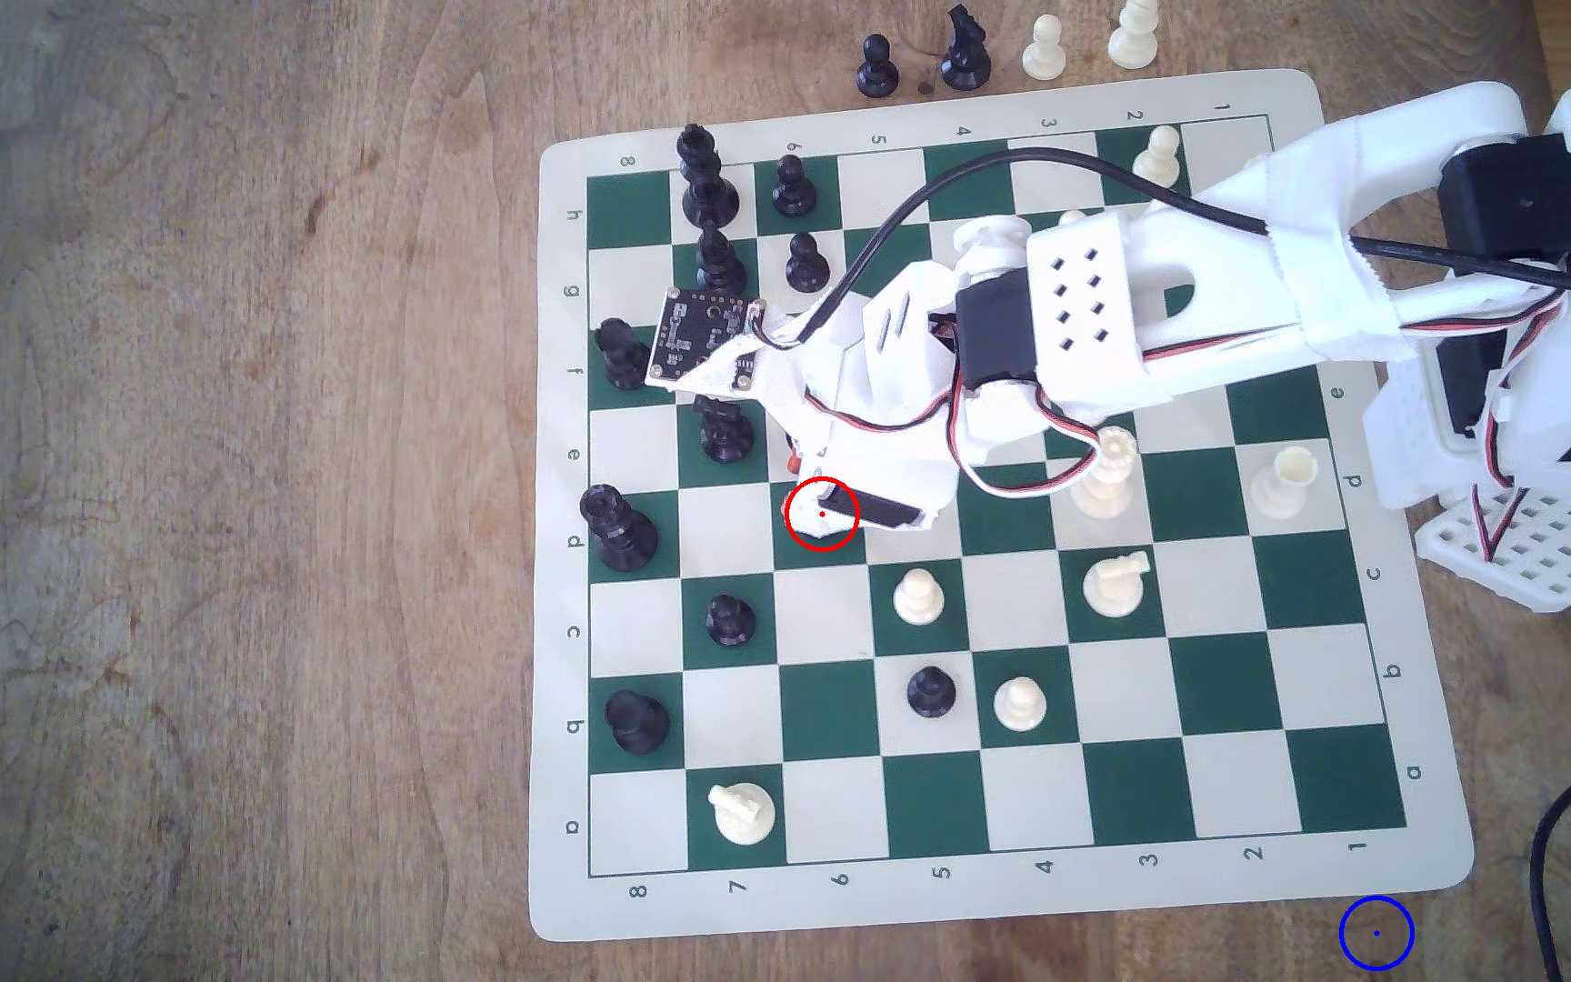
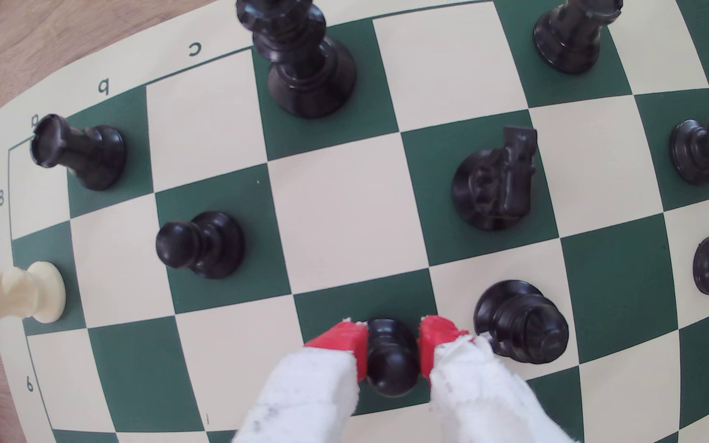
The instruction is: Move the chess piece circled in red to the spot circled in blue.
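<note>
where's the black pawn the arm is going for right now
In the wrist view the black pawn stands on a green square between the gripper's red fingertips, beside a black bishop.

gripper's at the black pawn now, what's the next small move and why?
Probably a straight lift. In the wrist view the red-tipped fingers sit on both sides of the black pawn, seemingly touching it, and it looks still down on its green square. A taller black piece stands close beside it, and the blue circle lies off the board, so rise before going sideways.

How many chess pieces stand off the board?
4, in a row on the wood above the board, exterior view: black pawn, black knight, white pawn, cut-off white piece. Arm may hide others.
</note>
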Robot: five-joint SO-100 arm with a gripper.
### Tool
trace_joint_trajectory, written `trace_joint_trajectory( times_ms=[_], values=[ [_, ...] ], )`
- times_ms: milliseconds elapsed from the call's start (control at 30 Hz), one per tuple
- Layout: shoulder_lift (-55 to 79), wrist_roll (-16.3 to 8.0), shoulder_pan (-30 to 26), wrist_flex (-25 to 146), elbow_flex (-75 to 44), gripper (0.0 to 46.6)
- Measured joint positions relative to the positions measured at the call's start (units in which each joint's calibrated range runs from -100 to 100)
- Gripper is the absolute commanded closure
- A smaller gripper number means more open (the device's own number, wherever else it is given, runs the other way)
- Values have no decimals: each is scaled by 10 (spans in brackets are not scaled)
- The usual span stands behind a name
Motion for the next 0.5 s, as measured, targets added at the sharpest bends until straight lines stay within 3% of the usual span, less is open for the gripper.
trace_joint_trajectory(
  times_ms=[333,500],
  values=[
    [-27,1,-2,37,0,417],
    [-88,1,-33,85,0,418]
  ],
)
